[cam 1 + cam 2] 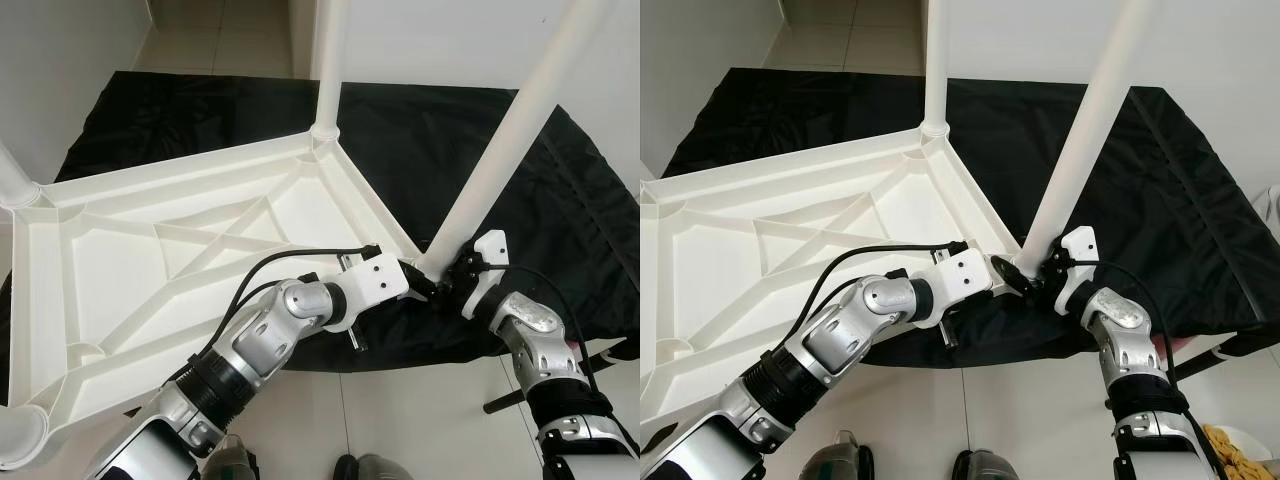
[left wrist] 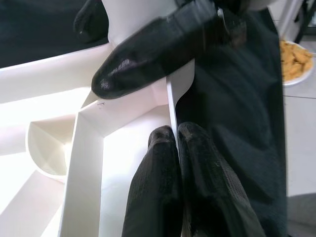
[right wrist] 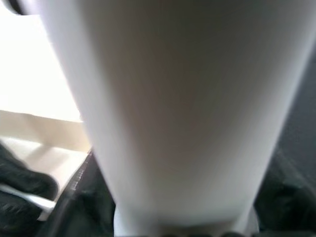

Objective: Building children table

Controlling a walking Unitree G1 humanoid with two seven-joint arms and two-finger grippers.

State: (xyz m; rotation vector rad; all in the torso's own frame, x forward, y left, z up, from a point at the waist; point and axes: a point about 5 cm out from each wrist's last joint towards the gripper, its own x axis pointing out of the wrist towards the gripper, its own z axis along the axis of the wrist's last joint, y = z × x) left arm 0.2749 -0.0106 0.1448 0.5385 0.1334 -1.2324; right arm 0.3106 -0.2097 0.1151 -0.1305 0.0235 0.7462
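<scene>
A white plastic tabletop (image 1: 110,270) lies upside down on a black cloth (image 1: 420,130). At its near right corner a white leg (image 1: 500,150) rises, leaning to the right. My left gripper (image 1: 420,282) is at that corner, its fingers (image 2: 158,187) pinched shut on the thin rim wall (image 2: 173,98). My right gripper (image 1: 452,280) is at the foot of the leg (image 3: 187,98), a black finger on either side of the tube. One right finger (image 2: 148,54) reaches over the corner in the left wrist view.
Other legs stand at the far corner (image 1: 327,60), the left corner (image 1: 12,180) and the near left corner (image 1: 20,435). White walls lie behind. A bowl of yellow snacks (image 1: 1230,450) and a black rod (image 1: 510,400) lie on the tiled floor at the right.
</scene>
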